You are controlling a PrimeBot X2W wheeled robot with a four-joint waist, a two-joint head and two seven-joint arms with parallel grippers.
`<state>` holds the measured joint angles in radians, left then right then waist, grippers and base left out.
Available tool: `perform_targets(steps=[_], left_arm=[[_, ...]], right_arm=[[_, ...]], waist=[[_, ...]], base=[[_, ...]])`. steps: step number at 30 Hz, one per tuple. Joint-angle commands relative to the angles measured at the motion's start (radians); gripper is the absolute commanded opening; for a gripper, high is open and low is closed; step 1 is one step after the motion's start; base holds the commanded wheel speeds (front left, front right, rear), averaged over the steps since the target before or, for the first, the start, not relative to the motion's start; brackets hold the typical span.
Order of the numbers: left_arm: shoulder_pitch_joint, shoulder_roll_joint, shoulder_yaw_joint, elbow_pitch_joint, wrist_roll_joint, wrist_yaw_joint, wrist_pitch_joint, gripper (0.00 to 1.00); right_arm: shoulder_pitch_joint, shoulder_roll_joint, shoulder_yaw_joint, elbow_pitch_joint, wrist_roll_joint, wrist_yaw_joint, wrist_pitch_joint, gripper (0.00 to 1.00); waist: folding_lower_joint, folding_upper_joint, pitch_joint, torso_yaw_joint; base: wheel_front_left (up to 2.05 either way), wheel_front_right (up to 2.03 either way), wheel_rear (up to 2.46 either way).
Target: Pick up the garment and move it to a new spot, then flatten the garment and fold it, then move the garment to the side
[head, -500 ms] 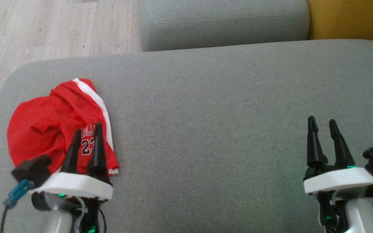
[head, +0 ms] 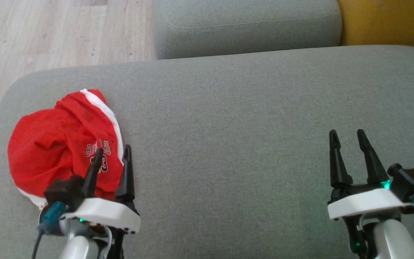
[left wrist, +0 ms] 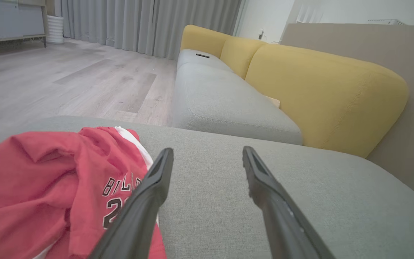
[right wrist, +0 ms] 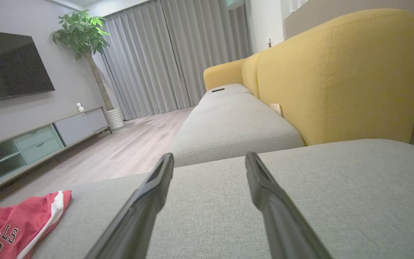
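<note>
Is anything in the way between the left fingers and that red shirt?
Nothing visible. The left gripper is open at the edge of the red garment, one finger over the cloth, the other over bare grey cushion.

We see a red garment point(head: 49, 151) with white trim and dark lettering, a grey cushion point(head: 246, 144), and a yellow backrest point(head: 386, 21).

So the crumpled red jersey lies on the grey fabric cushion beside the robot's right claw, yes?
Not quite. The head view shows the crumpled red jersey on the grey fabric cushion beside the left claw, not the right claw, which hangs well apart from it.
</note>
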<state>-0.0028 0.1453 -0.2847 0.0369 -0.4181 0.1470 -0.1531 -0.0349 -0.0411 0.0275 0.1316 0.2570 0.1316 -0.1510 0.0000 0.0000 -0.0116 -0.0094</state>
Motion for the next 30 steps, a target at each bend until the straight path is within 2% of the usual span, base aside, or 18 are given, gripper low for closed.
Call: perform_targets(steps=[1, 13, 18, 21, 30], left_arm=[[-0.041, 0.023, 0.011, -0.037, 0.037, 0.011, -0.016, 1.00], [-0.046, 0.048, -0.058, -0.032, 0.165, 0.056, -0.051, 1.00], [-0.043, 0.037, -0.061, -0.029, 0.186, 0.044, -0.065, 1.00], [-0.034, 0.012, -0.035, -0.037, 0.175, 0.018, -0.074, 1.00], [0.009, -0.077, 0.096, -0.008, 0.157, -0.153, -0.101, 1.00]], right_arm=[[-0.037, -0.007, 0.020, -0.034, -0.031, -0.001, -0.017, 1.00], [-0.048, -0.008, 0.033, -0.028, -0.206, -0.001, -0.052, 1.00], [-0.050, -0.008, 0.042, -0.023, -0.230, -0.001, -0.067, 1.00], [-0.049, -0.008, 0.052, -0.028, -0.201, -0.001, -0.076, 1.00], [-0.037, -0.009, 0.067, -0.013, -0.086, -0.001, -0.103, 1.00]], waist=[[0.0000, 0.0000, -0.001, 0.000], [0.0000, 0.0000, -0.002, 0.000], [0.0000, 0.0000, -0.003, 0.000], [0.0000, 0.0000, -0.003, 0.001], [0.0000, 0.0000, -0.008, -0.001]], base=[[0.00, 0.00, 0.00], [0.00, 0.00, 0.00], [0.00, 0.00, 0.00], [0.00, 0.00, 0.00], [0.00, 0.00, 0.00]])
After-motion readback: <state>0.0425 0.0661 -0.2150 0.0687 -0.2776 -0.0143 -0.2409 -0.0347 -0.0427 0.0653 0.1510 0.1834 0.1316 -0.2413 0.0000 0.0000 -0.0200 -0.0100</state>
